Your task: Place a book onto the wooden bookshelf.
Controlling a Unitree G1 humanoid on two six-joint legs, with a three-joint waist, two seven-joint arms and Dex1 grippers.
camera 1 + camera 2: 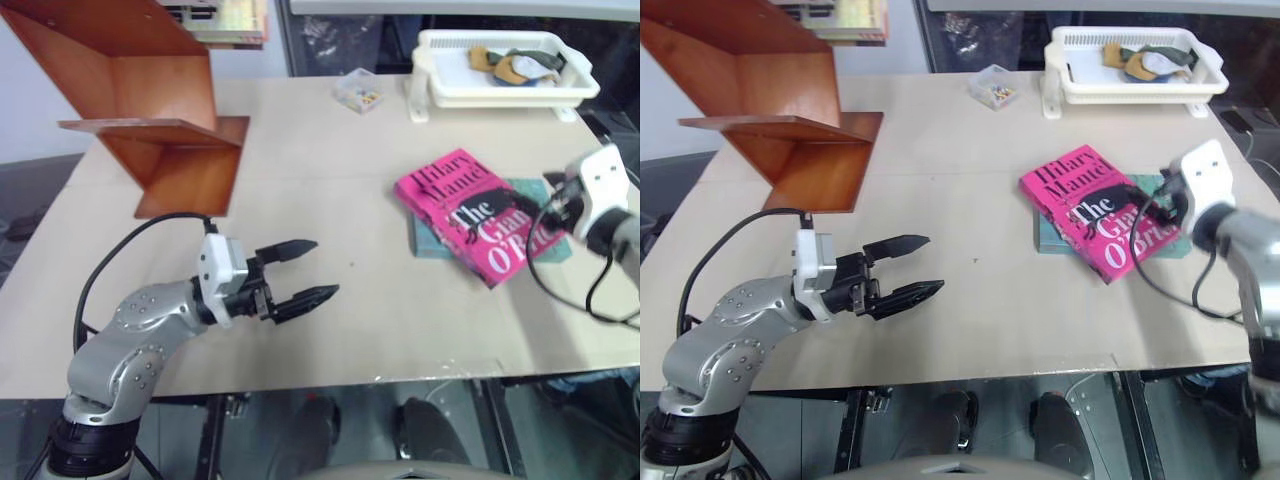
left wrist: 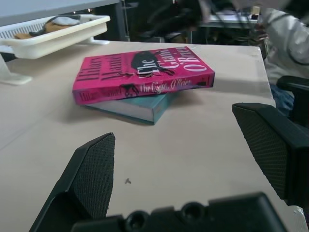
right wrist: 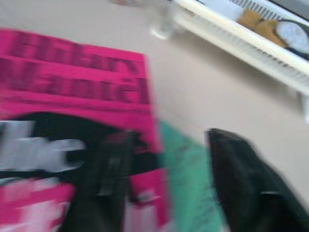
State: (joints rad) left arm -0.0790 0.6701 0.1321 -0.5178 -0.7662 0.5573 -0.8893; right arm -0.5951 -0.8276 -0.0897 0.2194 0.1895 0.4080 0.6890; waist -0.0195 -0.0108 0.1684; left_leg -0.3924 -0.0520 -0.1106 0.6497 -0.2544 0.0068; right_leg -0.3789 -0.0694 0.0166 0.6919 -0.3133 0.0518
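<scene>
Left pincer (image 1: 305, 270): jaws wide apart, empty, near the book (image 1: 478, 213). Right pincer (image 1: 1160, 198): at the book's right edge, one finger over its cover in the right wrist view; grip undeterminable. Book: flat atop teal book (image 2: 140, 107) on tabletop (image 1: 330, 140). Wooden bookshelf (image 1: 150, 110): well apart, far left.

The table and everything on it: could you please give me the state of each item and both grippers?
Pink book: lying flat on the teal book, cover up.
Wooden shelf: standing, books on top, lower ledges bare.
White basket: holds small items.
Left gripper: open, holding nothing.
Right gripper: over the pink book's edge, grip unclear.
</scene>
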